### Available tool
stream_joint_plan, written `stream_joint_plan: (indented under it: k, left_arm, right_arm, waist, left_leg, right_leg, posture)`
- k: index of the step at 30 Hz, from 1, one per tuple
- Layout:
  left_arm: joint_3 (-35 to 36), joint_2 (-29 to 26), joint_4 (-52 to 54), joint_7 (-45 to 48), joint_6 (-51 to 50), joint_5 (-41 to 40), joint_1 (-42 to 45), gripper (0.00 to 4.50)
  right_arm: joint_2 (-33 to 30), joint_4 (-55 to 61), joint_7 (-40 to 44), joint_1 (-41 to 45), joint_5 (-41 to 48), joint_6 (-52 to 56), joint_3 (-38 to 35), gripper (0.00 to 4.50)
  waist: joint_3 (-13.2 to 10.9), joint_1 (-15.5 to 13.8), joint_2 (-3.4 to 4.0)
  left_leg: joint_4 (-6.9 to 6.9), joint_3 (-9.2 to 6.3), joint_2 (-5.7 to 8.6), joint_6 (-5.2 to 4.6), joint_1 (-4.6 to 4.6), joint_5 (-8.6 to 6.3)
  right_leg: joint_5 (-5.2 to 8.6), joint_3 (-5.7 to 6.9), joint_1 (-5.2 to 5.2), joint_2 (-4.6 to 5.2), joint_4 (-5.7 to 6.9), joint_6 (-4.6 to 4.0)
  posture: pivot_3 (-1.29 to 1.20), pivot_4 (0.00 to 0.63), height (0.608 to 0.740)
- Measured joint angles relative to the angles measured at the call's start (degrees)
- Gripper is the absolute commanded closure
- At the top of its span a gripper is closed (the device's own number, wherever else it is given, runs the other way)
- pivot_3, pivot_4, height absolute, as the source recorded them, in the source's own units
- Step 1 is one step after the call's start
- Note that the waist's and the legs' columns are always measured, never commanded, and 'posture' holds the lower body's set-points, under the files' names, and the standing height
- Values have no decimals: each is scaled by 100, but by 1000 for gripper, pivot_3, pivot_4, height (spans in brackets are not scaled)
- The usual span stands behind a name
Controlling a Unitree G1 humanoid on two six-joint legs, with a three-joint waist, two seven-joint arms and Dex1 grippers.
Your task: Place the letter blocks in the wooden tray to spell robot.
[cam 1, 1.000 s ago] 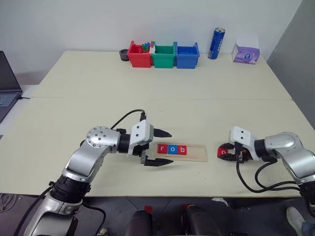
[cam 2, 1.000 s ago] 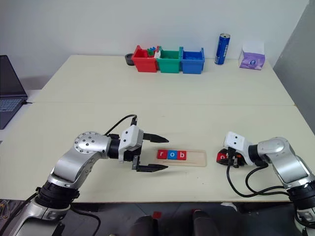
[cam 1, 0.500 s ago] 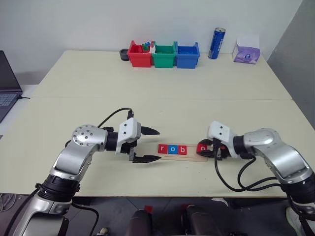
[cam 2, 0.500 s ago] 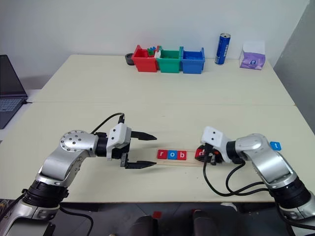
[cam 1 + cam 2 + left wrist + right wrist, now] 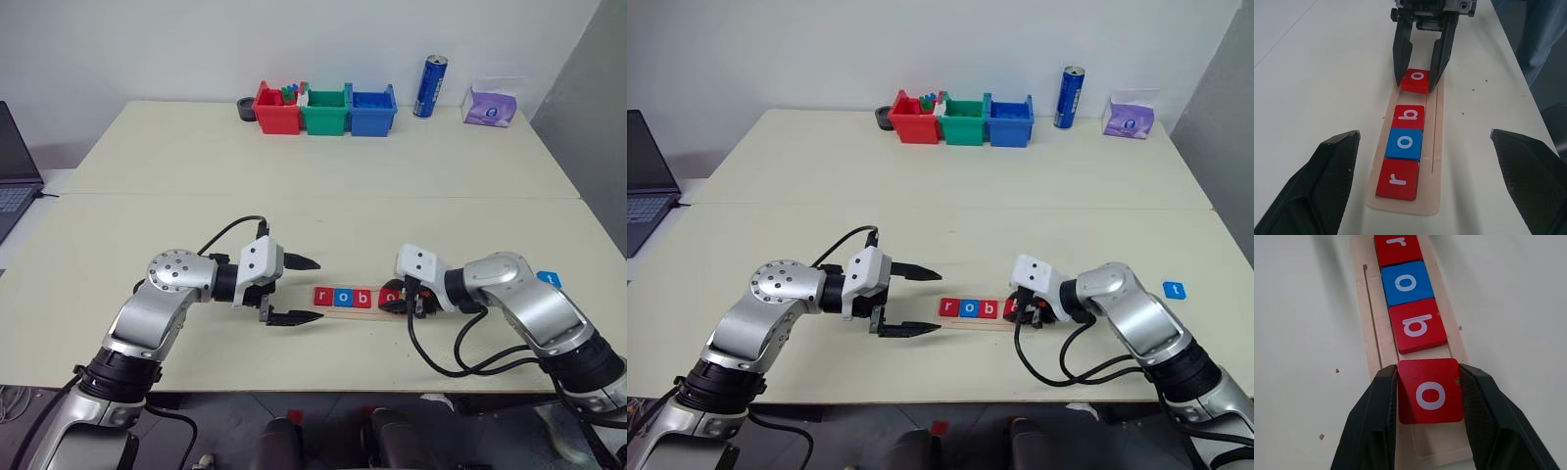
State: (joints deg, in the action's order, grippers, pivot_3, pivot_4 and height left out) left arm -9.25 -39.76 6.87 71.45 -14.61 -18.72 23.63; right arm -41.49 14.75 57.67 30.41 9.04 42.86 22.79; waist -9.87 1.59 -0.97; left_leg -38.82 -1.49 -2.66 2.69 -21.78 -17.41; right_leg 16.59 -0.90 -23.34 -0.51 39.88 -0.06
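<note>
Bench [image 5: 323,211]: pale cream top, seam running across it partway back. A laptop [image 5: 15,171] sits at its far left edge.

Back edge of bench, in a row: red bin [image 5: 277,110], green bin [image 5: 324,112], blue bin [image 5: 373,111], touching side by side; small coloured pieces in the red one. Dark round object [image 5: 246,109] just beside the red bin. Blue can [image 5: 430,86] upright to the right of the bins; purple tissue box [image 5: 490,105] further right.

Wooden tray [image 5: 1435,142]: lies flat near the front edge of the bench, between the two arms, long axis left to right.

Left pincer [image 5: 297,290]: just left of the tray's end, level, fingers spread wide apart, nothing between them.

Right pincer [image 5: 1430,404]: over the right part of the tray, its two black fingers clamped on the sides of a red "o" tile [image 5: 1430,390].

Letter blocks: red "r" [image 5: 1398,179], blue "o" [image 5: 1404,143], red "b" [image 5: 1409,116] sit in the tray in that order from its left end, edges touching. The held red "o" is just beyond the "b", with a narrow gap; I cannot tell if it rests on the wood. Blue "t" tile [image 5: 1175,290] lies flat on the bench well to the right of the tray.
</note>
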Motion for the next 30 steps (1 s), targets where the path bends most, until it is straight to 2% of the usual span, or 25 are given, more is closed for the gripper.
stream_joint_plan:
  k: [11,19,20,28,30]
  left_arm:
    - [-49,77,18,-70,1,103,9,0]
    - [-53,96,48,-85,1,121,28,0]
    - [-53,102,48,-85,0,124,28,0]
    - [-53,122,50,-83,15,163,26,0]
    - [-53,120,51,-79,23,164,18,0]
  right_arm:
    - [148,-266,105,117,-133,-220,115,3052]
    - [216,-387,127,190,-261,-271,166,209]
    - [227,-389,127,196,-282,-283,166,54]
    - [134,34,212,212,-9,-78,-157,54]
    - [-70,237,211,152,38,-55,-362,416]
  waist:
    - [0,0,0]
    - [0,-1,0]
    - [0,0,0]
    - [0,-1,0]
    - [0,-6,0]
  left_leg:
    - [0,-1,0,0,0,0]
    - [0,0,0,0,0,0]
    - [0,0,0,0,0,0]
    - [0,-1,0,0,-1,0]
    - [0,-2,0,0,-2,0]
  right_leg:
    - [0,1,0,0,1,0]
    - [0,0,0,0,1,0]
    - [0,0,0,0,1,0]
    - [0,1,0,1,0,0]
    - [0,2,0,2,0,0]
  posture:
    - [0,150,740]
    - [0,150,740]
    - [0,150,740]
    - [0,150,740]
    - [0,150,740]
